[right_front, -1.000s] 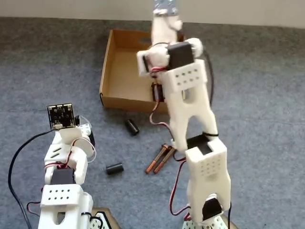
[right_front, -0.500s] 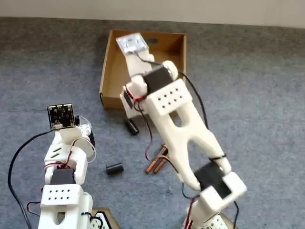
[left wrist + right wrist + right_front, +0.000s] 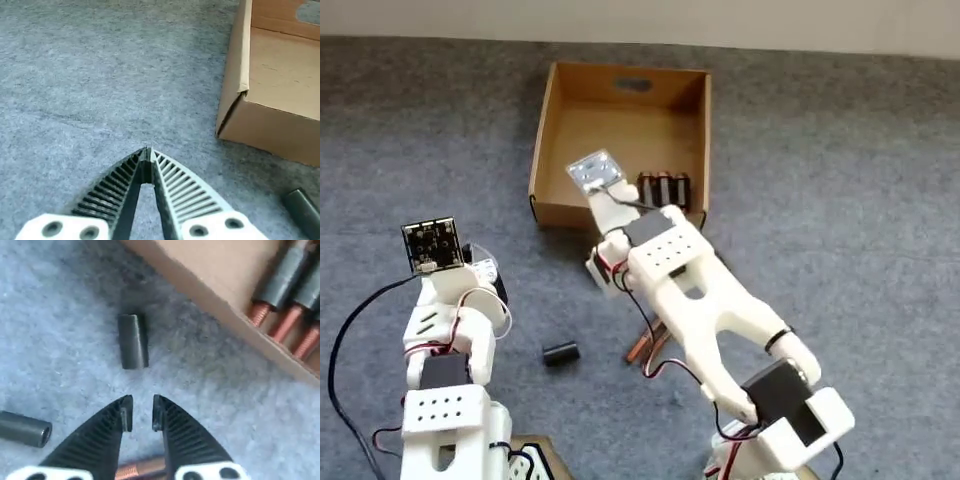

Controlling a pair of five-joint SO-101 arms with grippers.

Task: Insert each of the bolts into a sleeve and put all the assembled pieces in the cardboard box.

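While my right claw (image 3: pixel 140 412) hangs empty over the carpet (image 3: pixel 860 200), jaws only a narrow slit apart, a loose sleeve (image 3: pixel 132 341) lies just beyond it, beside the near wall of the cardboard box (image 3: pixel 545 130). Assembled pieces (image 3: pixel 663 187) already sit inside. I judge a sleeve pickup is in hand, so I should widen the jaws, then descend. A second sleeve (image 3: pixel 561 353) and the bolts (image 3: pixel 642 345) lie nearer. My left claw (image 3: pixel 146 155) is pinched together, empty.

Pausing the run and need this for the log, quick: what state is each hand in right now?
Left hand: closed, holding nothing.
Right hand: open a little, holding nothing, close to a loose sleeve.
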